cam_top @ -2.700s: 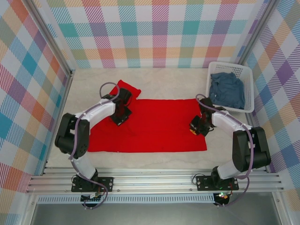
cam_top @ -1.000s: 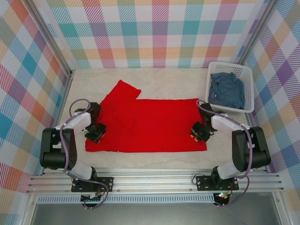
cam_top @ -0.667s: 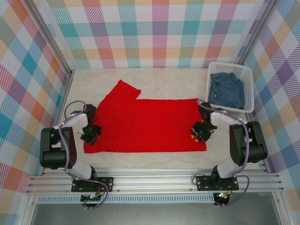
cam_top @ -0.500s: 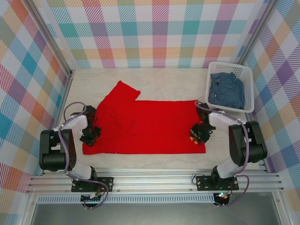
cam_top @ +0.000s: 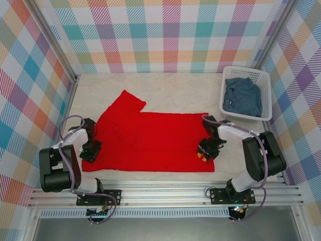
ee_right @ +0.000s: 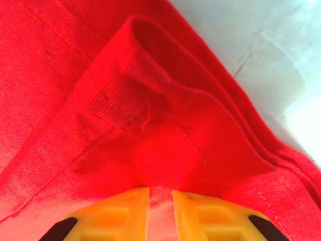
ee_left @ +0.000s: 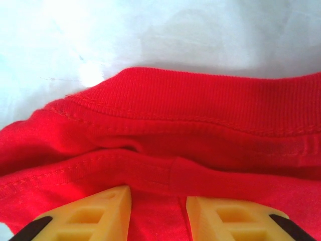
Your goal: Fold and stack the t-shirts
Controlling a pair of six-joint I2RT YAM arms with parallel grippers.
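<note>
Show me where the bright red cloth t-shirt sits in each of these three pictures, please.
Top external: bright red cloth t-shirt spread flat mid-table, left hand at its left edge, right hand at its right.
Left wrist: its stitched hem crosses the middle, above yellow fingers.
Right wrist: folded layers run diagonally from upper left.
Shared landmark: pale table beside the cloth.

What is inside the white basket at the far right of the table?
A crumpled blue-grey shirt lies in the basket and covers most of its floor. Whether anything else lies under the shirt cannot be seen.
</note>
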